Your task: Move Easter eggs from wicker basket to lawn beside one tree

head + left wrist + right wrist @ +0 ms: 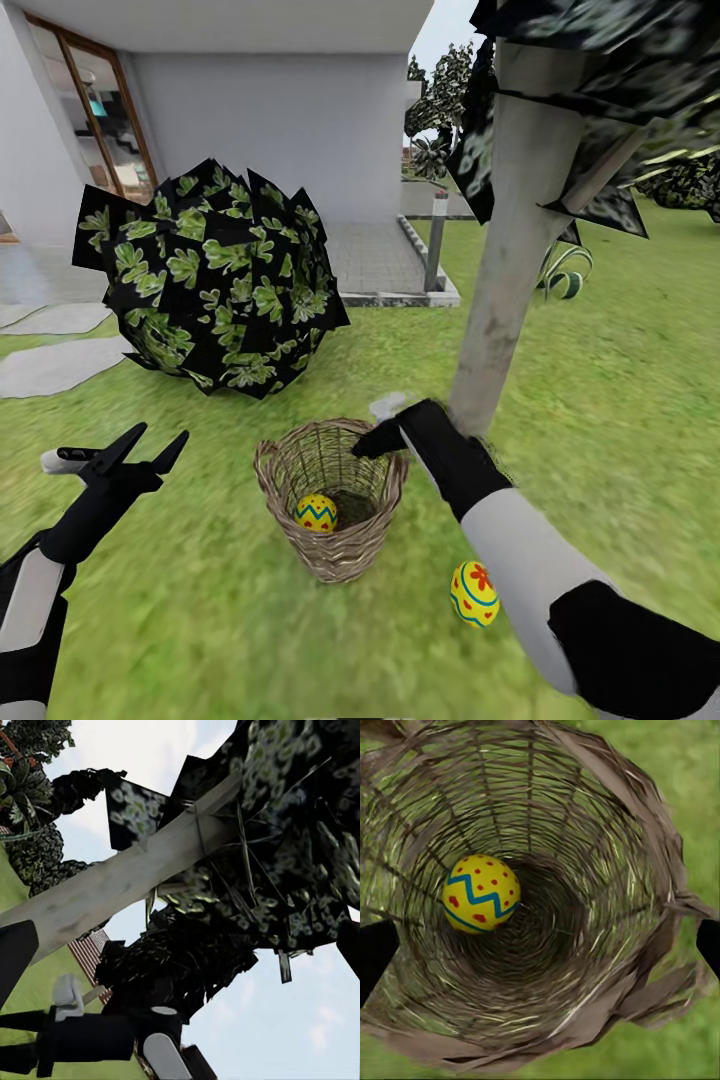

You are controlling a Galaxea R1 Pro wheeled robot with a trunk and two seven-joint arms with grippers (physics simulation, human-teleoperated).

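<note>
Sitting low against the inner wall of the wicker basket [331, 497] is one Easter egg [315, 512], yellow with a blue zigzag band and red dots; the right wrist view is looking straight down on it [480, 893]. It is looking smooth, hard and rounded, so I am guessing it is light but slippery, likely to squirt out of a pinch taken off-centre. The safest hold, to my eye, is across its widest middle, with a finger coming down on each side. The woven wall is crowding one side of the egg, so there may be little room for a finger there.

A second egg [474, 593], this one bearing a red flower, is lying on the lawn [200, 620] just beside the basket and near the foot of the tree [500, 300]. I am not seeing a third egg anywhere.

The right gripper [372, 440] is hovering at the basket's rim, pointing down into the opening; its dark fingertips [376, 952] are standing wide apart at the two edges of its wrist view, holding nothing. The left gripper [150, 448] is hanging out to the side, well apart from the basket, jaws spread and empty.

Behind the basket a round black-and-green bush [215, 280] is standing, with grey paving and a house wall beyond.
</note>
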